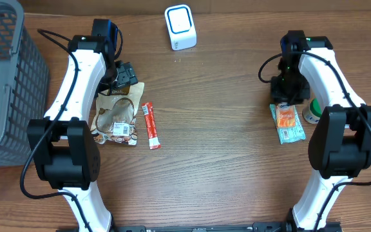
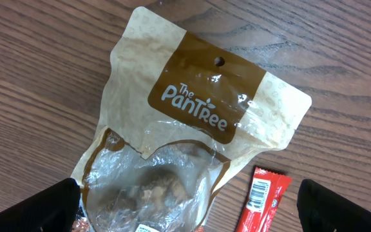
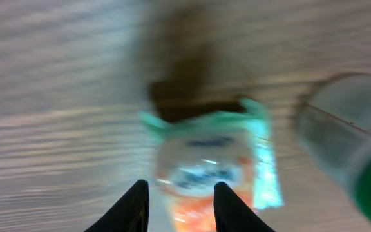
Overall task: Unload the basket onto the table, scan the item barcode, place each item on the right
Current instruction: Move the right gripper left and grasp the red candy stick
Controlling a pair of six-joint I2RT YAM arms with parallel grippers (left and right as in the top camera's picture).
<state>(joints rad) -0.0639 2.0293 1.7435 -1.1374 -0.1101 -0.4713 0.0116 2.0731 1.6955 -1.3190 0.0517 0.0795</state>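
A white barcode scanner stands at the back middle of the table. My right gripper hovers just above an orange and teal snack packet that lies flat on the wood; its fingers stand apart with the blurred packet below them. My left gripper is wide open over a tan "The PanTree" bag, holding nothing. A red bar wrapper with a visible barcode lies beside the bag.
A grey mesh basket fills the far left. A small clear container with a green lid sits right of the orange packet, close to the right arm.
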